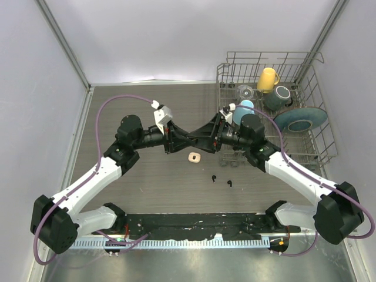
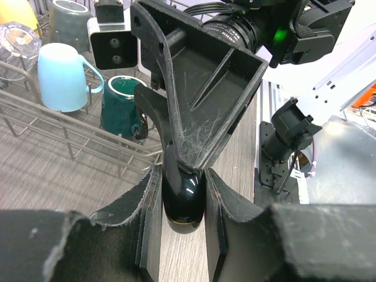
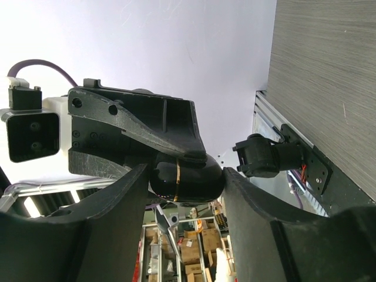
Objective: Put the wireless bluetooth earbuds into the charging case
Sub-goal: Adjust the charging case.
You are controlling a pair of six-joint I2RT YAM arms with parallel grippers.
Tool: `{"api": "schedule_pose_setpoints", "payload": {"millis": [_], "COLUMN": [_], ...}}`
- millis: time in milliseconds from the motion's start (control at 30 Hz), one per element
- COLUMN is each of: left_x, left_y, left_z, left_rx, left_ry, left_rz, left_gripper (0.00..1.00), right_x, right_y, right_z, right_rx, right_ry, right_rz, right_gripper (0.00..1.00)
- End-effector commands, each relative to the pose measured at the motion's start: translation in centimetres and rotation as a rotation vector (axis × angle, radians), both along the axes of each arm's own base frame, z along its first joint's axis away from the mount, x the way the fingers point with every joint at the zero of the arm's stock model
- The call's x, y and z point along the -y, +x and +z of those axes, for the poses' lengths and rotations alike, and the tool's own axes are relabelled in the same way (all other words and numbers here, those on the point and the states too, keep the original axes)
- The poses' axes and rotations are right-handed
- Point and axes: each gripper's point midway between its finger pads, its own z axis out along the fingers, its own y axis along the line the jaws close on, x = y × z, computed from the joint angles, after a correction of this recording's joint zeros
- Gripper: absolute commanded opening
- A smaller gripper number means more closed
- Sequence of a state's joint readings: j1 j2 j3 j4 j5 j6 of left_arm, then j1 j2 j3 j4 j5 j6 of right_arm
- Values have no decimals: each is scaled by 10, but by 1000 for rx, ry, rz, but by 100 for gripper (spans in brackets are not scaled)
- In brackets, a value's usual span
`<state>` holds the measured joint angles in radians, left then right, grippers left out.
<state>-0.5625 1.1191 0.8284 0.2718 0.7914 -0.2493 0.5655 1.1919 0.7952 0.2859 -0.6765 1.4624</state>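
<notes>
A glossy black charging case point(image 2: 183, 202) with a thin gold seam is closed and held in the air between both grippers above the table's middle. My left gripper point(image 2: 183, 176) is shut on its sides. My right gripper point(image 3: 183, 173) is closing on the same case point(image 3: 194, 176) from the opposite side. In the top view the two grippers, left point(image 1: 191, 140) and right point(image 1: 203, 137), meet tip to tip and hide the case. Two black earbuds point(image 1: 212, 178) point(image 1: 230, 183) lie on the table in front of them. A small cream-white piece point(image 1: 194, 157) lies just below the grippers, too small to make out.
A wire dish rack point(image 1: 320, 141) stands at the back right with a yellow mug point(image 1: 268, 79), a light blue mug point(image 1: 243, 110), a teal mug point(image 1: 278, 96), a glass point(image 1: 245, 91) and a blue plate point(image 1: 301, 119). The rack's wires point(image 2: 53, 120) pass close behind the right gripper.
</notes>
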Motion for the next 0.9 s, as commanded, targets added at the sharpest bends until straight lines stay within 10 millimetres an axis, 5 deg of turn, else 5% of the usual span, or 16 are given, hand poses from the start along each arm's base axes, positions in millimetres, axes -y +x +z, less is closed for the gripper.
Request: {"api": "schedule_pose_setpoints", "payload": {"millis": [0, 300, 533, 867], "left_x": [0, 0, -6, -32], "left_y": [-4, -2, 4, 8], "left_z": [24, 24, 33, 36], "left_rx": [73, 65, 80, 185], "left_ry": [-34, -39, -111, -260], "left_rz": [-22, -10, 74, 249], "left_gripper": [0, 5, 62, 76], "right_x": [-1, -1, 3, 7], "right_y": [-2, -2, 1, 2], "right_z": [10, 11, 8, 21], "right_rx": [21, 27, 22, 34], "right_ry": [51, 63, 86, 171], "right_rz": [15, 15, -27, -57], "right_gripper": [56, 27, 7, 1]}}
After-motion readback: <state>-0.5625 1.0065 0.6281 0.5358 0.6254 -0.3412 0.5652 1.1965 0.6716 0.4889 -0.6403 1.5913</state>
